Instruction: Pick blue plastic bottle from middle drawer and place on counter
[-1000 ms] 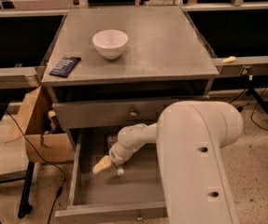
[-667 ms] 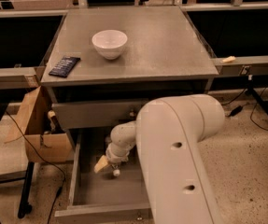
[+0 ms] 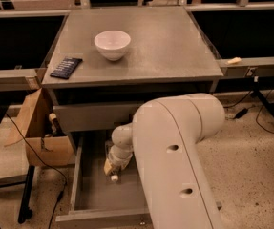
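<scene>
The middle drawer (image 3: 91,194) is pulled open below the counter (image 3: 174,46). My arm reaches down into it from the right. My gripper (image 3: 110,167) is low inside the drawer, near its left-middle. Right under its tip I see a small white cap, which looks like the end of the blue plastic bottle (image 3: 114,178). The rest of the bottle is hidden by the gripper and the arm. I cannot tell whether the bottle is gripped or just lies on the drawer floor.
A white bowl (image 3: 112,44) and a dark flat packet (image 3: 66,67) sit on the counter's left half. An open cardboard box (image 3: 38,128) stands left of the cabinet. Cables run over the floor on the right. My big arm link (image 3: 174,166) covers the drawer's right side.
My arm's big link has swung left across the view. The gripper has shifted slightly left inside the drawer, and a white cap now shows under it.
</scene>
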### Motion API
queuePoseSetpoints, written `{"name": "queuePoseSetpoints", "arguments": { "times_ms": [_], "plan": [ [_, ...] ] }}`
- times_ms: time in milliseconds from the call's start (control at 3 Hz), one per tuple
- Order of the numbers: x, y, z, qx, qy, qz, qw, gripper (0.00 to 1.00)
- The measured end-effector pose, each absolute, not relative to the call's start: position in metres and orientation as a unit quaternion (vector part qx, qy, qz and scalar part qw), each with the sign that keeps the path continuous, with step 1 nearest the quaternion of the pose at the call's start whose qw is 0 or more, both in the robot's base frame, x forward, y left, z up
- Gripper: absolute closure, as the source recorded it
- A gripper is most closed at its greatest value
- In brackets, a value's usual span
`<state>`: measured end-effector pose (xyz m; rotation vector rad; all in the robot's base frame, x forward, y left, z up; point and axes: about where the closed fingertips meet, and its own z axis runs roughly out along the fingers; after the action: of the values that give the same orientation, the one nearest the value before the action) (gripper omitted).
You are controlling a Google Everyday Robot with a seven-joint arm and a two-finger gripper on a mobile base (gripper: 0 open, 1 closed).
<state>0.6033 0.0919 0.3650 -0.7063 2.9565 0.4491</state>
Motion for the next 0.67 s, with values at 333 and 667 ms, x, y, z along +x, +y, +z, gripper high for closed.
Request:
{"name": "queuePoseSetpoints", "arguments": {
  "times_ms": [333, 667],
  "plan": [
    [0.600, 0.084, 0.370, -0.210, 0.970, 0.119, 0.025, 0.96],
    [0.578, 0.060, 0.401, -0.202, 0.975, 0.092, 0.018, 1.00]
  ]
}}
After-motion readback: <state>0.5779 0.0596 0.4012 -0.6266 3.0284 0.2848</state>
